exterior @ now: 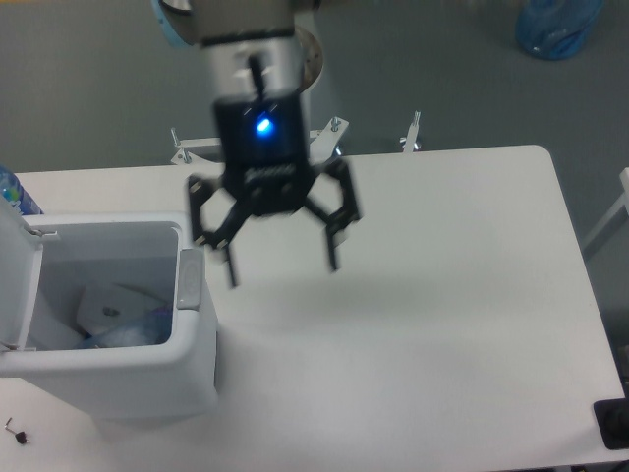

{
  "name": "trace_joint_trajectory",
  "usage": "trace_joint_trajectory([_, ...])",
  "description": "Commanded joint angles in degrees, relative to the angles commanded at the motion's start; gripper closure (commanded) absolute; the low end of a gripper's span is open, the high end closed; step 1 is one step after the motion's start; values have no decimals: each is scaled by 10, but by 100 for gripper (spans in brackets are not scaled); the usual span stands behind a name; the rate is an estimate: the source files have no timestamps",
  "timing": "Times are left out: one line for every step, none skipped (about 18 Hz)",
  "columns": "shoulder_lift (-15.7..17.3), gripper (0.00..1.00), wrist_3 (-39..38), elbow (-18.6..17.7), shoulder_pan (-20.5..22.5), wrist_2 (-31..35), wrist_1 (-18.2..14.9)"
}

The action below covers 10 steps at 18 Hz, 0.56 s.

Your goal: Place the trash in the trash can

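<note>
The white trash can (pixel 197 364) stands at the table's front left with its lid (pixel 14 285) swung open to the left. Inside it lie a whitish wrapper (pixel 103 302) and part of a clear bluish bottle (pixel 133 332). My gripper (pixel 283 267) hangs open and empty above the table, to the right of the can, blurred by motion. Nothing is between its fingers.
A blue-capped bottle (pixel 12 192) pokes in at the left edge behind the can's lid. The arm's base column (pixel 280 118) and bracket sit beyond the table's far edge. A blue bag (pixel 556 28) lies on the floor at top right.
</note>
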Motion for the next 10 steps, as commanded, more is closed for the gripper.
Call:
trace_joint_trajectory([10,0,32,-4,8,3,-19])
trace_joint_trajectory([18,0,68,-6,17,8,-42])
trace_joint_trajectory([28,0,103,-9,21,11,-66])
trace_joint_trajectory([39,0,134,-13,25,11,-87])
trace_joint_trajectory([47,0,161,-21,30,13,-104])
trace_joint_trajectory([56,0,185,-26,35,23,-111])
trace_joint_trajectory([63,0,207,-33,38,38,-116])
trace_joint_trajectory([67,0,221,-40,39,49,-117])
trace_joint_trajectory([70,0,227,-45,38,54,-117])
trace_joint_trajectory([70,0,228,-47,37,57,-116])
